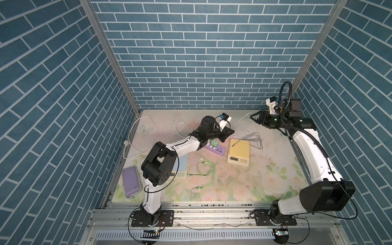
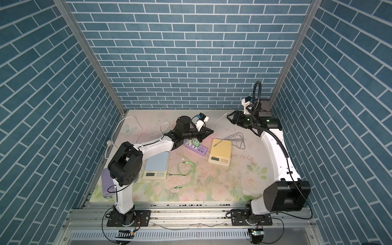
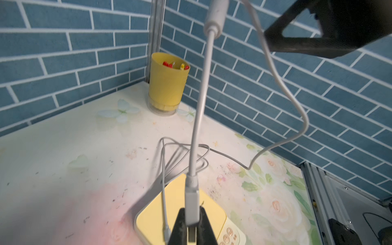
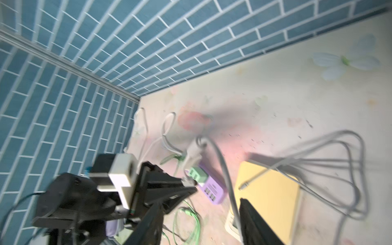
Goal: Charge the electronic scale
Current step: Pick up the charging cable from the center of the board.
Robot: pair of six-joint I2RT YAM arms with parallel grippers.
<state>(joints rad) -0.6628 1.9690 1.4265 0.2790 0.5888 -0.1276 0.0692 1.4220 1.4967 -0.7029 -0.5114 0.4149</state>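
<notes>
Scales sit nearest: a blue-topped cream digital scale [image 2: 158, 162] by the front rail, with a coiled green braided cable [image 1: 206, 169] beside it. Further in lies the yellow-topped cream electronic scale [image 1: 238, 151], and the small connector [image 1: 233, 145] of a thin grey-white charging cable [image 3: 198, 118] rests loose on its plate. A purple plastic power strip [image 1: 214, 150] sits just beside it. Over them, the left gripper [image 3: 192, 224] pinches the cable's white USB plug [image 3: 192, 197]. Farthest back, the right gripper [image 1: 254, 118] has its jaws apart, and the cable runs between them.

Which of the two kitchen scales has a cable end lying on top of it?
The yellow-topped scale: a grey cable's plug rests on its platform. The blue-topped scale, beside the left arm, shows a bare top.
</notes>
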